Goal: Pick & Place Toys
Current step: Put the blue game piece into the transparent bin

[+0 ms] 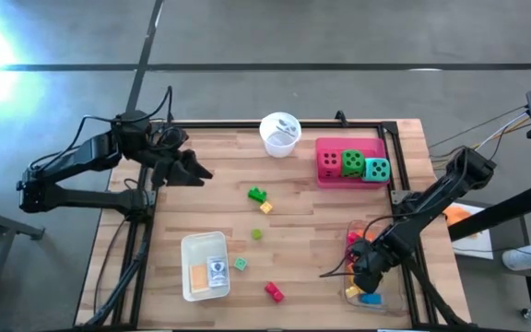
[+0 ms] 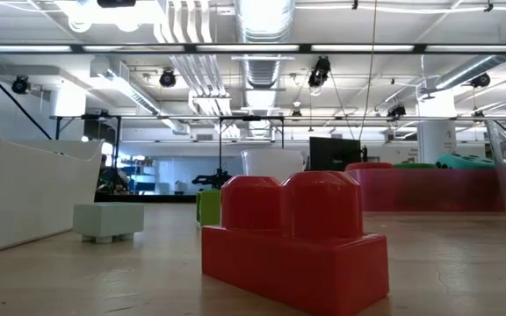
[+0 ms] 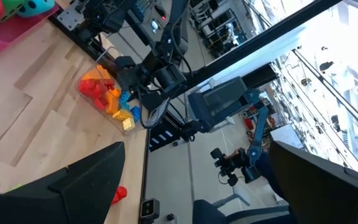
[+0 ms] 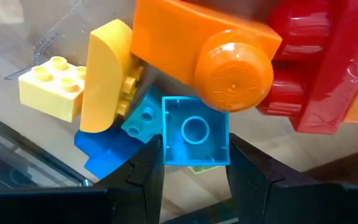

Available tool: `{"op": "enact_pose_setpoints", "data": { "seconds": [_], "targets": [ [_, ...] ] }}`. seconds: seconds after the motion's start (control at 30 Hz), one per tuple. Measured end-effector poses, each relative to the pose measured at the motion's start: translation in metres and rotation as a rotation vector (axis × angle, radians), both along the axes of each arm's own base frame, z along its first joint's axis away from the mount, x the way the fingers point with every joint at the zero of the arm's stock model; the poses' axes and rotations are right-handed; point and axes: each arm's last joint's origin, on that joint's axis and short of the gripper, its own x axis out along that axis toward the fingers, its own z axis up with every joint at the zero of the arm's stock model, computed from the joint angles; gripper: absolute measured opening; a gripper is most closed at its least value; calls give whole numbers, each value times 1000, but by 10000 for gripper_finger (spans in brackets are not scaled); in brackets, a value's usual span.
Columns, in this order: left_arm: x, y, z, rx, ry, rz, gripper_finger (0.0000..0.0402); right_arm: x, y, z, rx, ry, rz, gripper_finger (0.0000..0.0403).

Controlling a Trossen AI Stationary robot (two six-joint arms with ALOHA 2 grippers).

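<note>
The right tool [image 4: 194, 163] is down in the clear tray [image 1: 383, 297] at the surface's [image 1: 302, 198] near right corner, pinching a light blue brick [image 4: 195, 139] among orange, yellow and red bricks. The left tool [image 1: 192, 168] hangs spread wide over the far left side. Three dice [image 1: 352, 165] sit in the pink tray [image 1: 324, 175].
</note>
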Motion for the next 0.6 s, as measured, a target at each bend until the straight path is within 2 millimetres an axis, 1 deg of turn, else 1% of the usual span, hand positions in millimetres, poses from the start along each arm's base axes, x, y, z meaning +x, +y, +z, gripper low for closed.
{"op": "enact_pose_setpoints", "data": {
  "seconds": [0.17, 0.23, 0.37, 0.5, 0.6],
  "targets": [
    [0, 0, 0, 7, -3, -2, 399, 0, 0, 0, 0, 0, -1, 131],
    [0, 0, 0, 8, -3, -2, 399, 0, 0, 0, 1, 2, -11, 149],
    [1, 0, -3, 35, -5, 2, 399, 1, 1, 0, 9, -2, -25, 200],
    [3, 3, -13, -13, 51, 64, 399, 1, 1, 0, 15, -5, -25, 240],
    [5, 3, -22, -40, 85, 75, 399, 1, 1, 0, 16, -2, -29, 264]
  ]
}}
